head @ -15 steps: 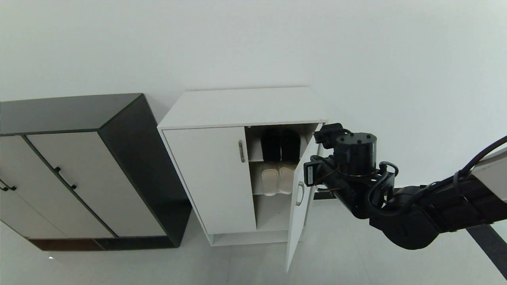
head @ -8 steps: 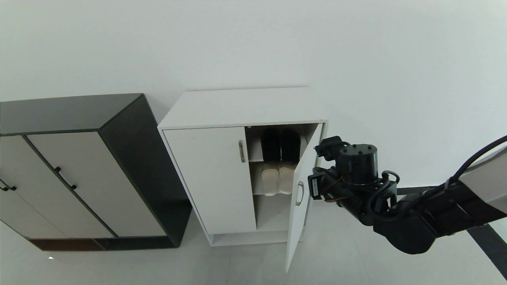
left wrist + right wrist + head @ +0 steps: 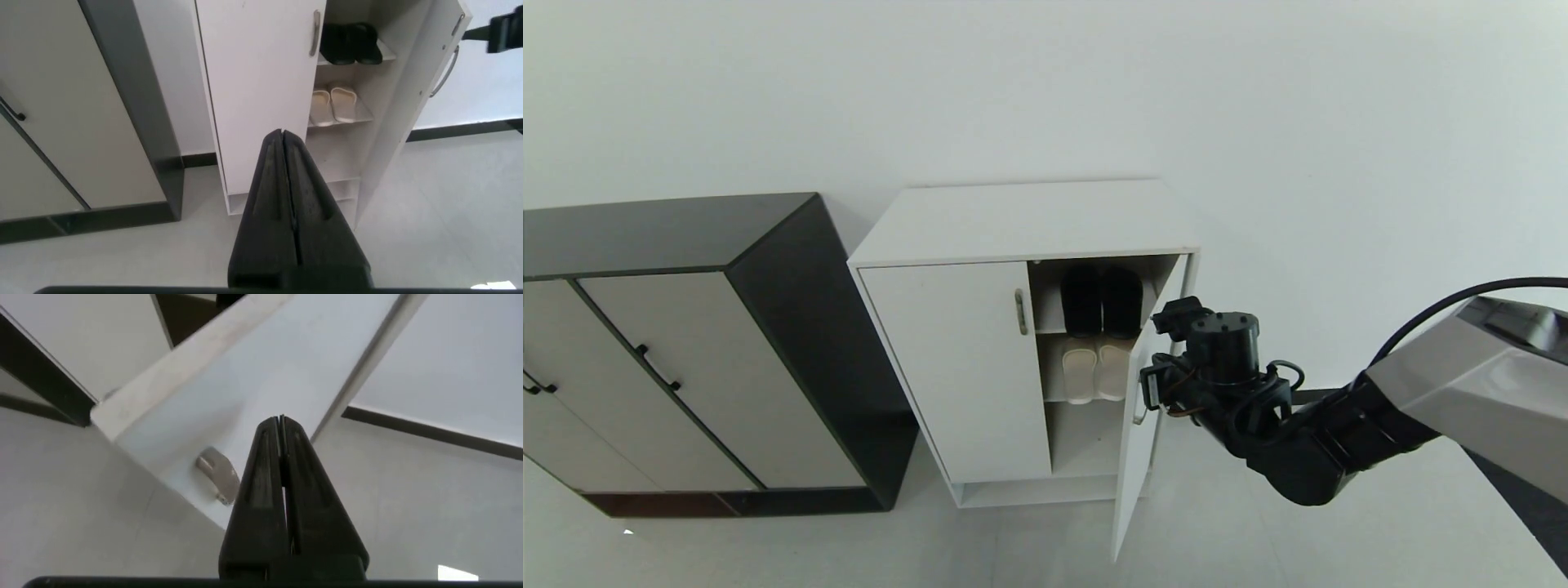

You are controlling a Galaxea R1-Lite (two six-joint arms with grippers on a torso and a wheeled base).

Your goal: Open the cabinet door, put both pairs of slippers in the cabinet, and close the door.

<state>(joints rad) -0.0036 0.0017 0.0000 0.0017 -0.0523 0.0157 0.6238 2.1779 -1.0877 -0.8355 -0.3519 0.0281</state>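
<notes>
The white cabinet (image 3: pixel 1021 220) has its left door (image 3: pixel 964 367) closed and its right door (image 3: pixel 1134 482) swung out toward me. A black pair of slippers (image 3: pixel 1101 299) lies on the top shelf and a white pair (image 3: pixel 1094 369) on the shelf below. My right gripper (image 3: pixel 1150 385) is shut and empty at the outer face of the open door, beside its handle (image 3: pixel 219 474). The right wrist view has the shut gripper (image 3: pixel 282 422) close to the door panel (image 3: pixel 270 384). My left gripper (image 3: pixel 282 135) is shut and empty, held back from the cabinet (image 3: pixel 261 82), facing both pairs (image 3: pixel 351 42) (image 3: pixel 333 106).
A dark cabinet (image 3: pixel 686 237) with grey doors stands against the wall left of the white one. Bare light floor (image 3: pixel 1013 547) lies in front. A dark stripe (image 3: pixel 1519 498) crosses the floor at the right.
My right arm has dropped and moved in leftward, bringing the shut gripper down to the height of the door handle. The open door and the slippers stand as before.
</notes>
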